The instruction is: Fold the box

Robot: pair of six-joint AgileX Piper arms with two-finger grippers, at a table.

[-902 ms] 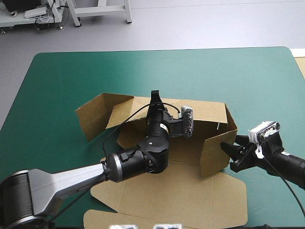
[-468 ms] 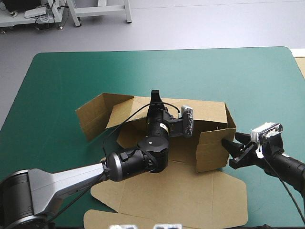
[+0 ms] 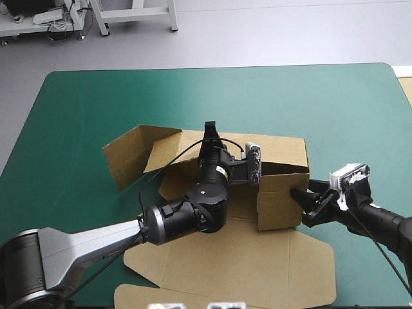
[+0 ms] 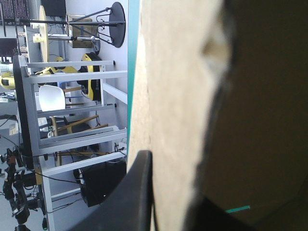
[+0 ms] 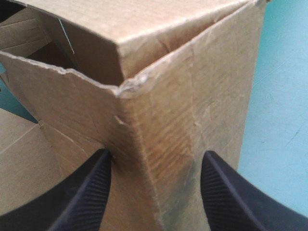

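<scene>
Table (image 3: pixel 322 96): teal-green cover, rounded far corners, fills most of high view. Box (image 3: pixel 283 149) sits on it approx. mid-table, nearer the near edge than the far one. Brown board, part-formed: far + right walls up, left flap (image 3: pixel 125 154) splayed outward at a tilt. Lid panel (image 3: pixel 238 264) lies flat on cover twd near edge, its front running out of view.

Brown box (image 3: pixel 283 151) — walls raised, lid flat — sits at table (image 3: pixel 77 103) centre.
</scene>
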